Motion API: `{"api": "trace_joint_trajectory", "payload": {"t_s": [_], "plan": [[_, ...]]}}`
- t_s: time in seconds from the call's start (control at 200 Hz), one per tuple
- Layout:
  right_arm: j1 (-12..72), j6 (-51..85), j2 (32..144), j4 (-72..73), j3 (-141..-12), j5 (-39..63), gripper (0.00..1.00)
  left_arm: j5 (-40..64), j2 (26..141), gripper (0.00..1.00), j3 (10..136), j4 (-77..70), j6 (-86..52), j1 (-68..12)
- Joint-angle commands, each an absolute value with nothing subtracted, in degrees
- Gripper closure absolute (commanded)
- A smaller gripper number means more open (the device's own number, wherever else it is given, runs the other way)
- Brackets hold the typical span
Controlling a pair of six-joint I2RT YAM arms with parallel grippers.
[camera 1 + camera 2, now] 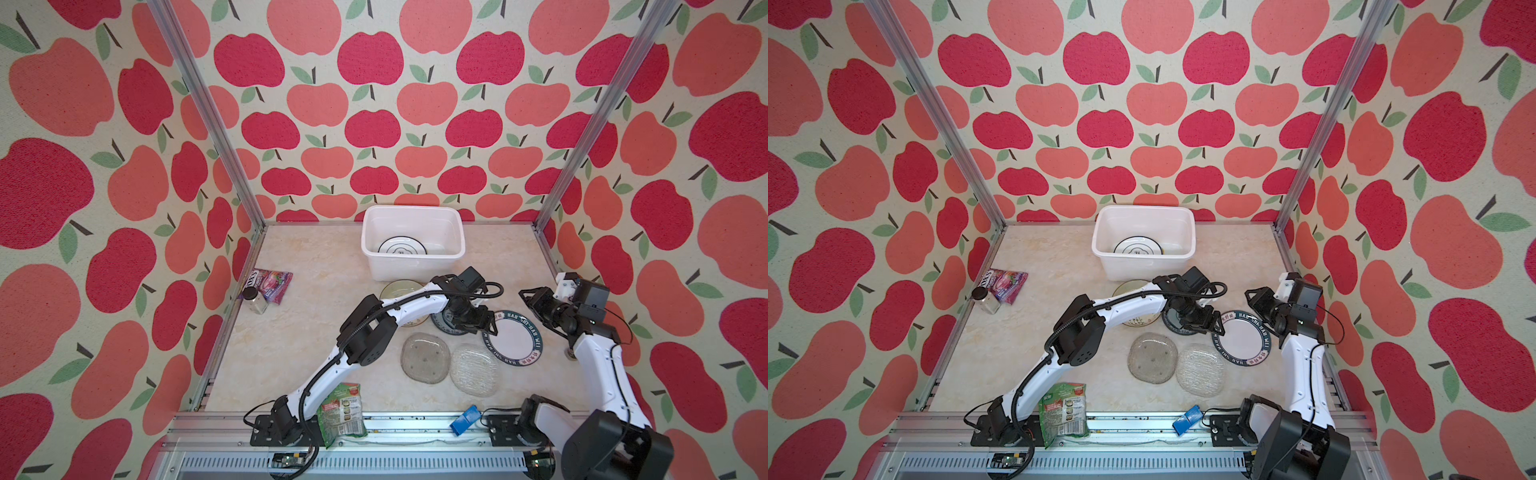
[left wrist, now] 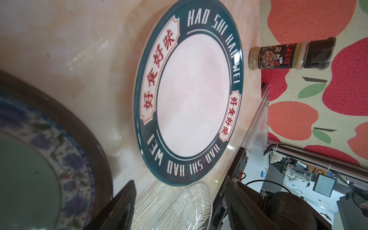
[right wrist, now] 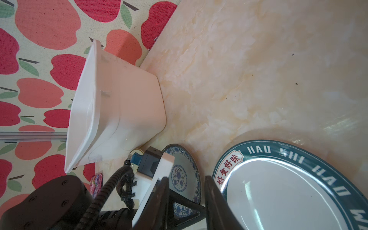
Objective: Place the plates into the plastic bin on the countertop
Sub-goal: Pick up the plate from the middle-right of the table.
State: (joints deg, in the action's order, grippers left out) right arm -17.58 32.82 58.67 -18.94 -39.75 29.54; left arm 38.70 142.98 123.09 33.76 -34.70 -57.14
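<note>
While the left gripper (image 1: 473, 326) hangs low over the blue patterned plate (image 1: 441, 328), which lies flat on the table (image 1: 311, 332) forward of the plastic bin (image 1: 411, 266) on the robot's side, its fingers (image 2: 121, 207) stand spread wide with nothing between them, so no grip yet. Only a dark-rimmed plate (image 1: 402, 247) sits inside the bin; every other plate is out on the table in front of it.

Here's the worry. That blue plate hugs the surface, and a finger that misses the underside of its rim would likely just shove it. The lettered plate (image 1: 515, 338) and the clear glass plate (image 1: 473, 370) lie farther from the bin but close by, so a shove could knock china into glass.

A thin pinch on the rim could also slip on the carry, and the bin's near wall stands tall enough to clip a low plate.

Watch the right gripper (image 1: 528, 296) too: fingers (image 3: 159, 201) slightly parted, empty, hovering close to the left arm. Crowded airspace, and contact looks possible.
</note>
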Motion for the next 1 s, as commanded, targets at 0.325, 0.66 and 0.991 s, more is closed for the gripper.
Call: {"api": "trace_joint_trajectory", "payload": {"t_s": [0.325,0.66,0.991], "plan": [[-19.1,33.6,59.0,-16.6,-38.1,33.6,0.68,37.4,149.3,0.34,132.0,40.1,-37.8,-57.9],[-19.2,34.1,59.6,-15.7,-37.8,34.9,0.69,39.1,155.3,0.45,140.8,45.1,-39.3,-57.7],[-19.2,34.4,59.4,-15.1,-37.3,35.4,0.69,39.9,156.6,0.63,140.7,44.6,-41.4,-56.8]]}}
